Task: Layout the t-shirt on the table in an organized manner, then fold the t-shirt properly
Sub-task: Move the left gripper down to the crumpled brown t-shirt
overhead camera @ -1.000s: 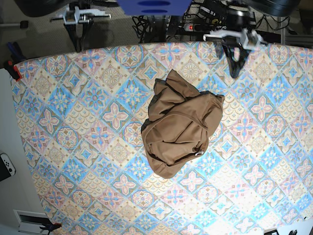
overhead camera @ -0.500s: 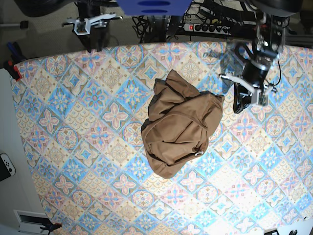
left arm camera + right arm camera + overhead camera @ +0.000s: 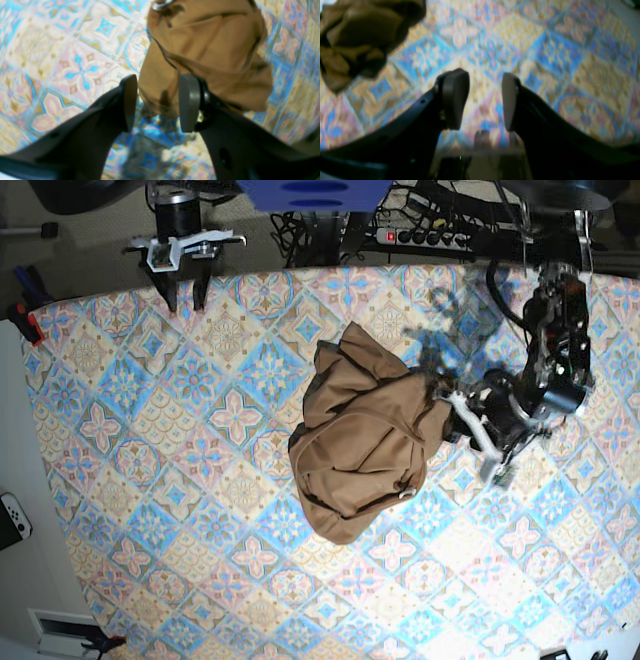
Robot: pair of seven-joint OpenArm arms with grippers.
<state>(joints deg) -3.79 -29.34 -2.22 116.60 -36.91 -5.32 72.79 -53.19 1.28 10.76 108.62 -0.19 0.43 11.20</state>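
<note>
Reaching in from the near side of the left wrist view, the left pincer (image 3: pixel 155 102) stands parted, its two dark pads hovering above a low edge of the tan t-shirt (image 3: pixel 207 52) without closing on it; nothing is held. In the base view this same pincer (image 3: pixel 462 418) sits at the garment's right edge, well above the cloth.

The t-shirt (image 3: pixel 365 445) lies crumpled in a heap near the middle of the surface (image 3: pixel 150 480), which is covered in a cloth of blue, pink and cream diamond tiles. A small pale tag shows at the heap's lower right.

Farther off, the right pincer (image 3: pixel 485 100) is partly parted and empty, hovering over bare tile pattern, with the t-shirt well apart at the upper left of its view. In the base view it (image 3: pixel 185 280) hangs at the far edge of the surface.

The layout step seems barely begun. The next move likely calls for the left pincer to close on that edge, and the right to come across to the heap's other side, so the two can spread the cloth flat.
</note>
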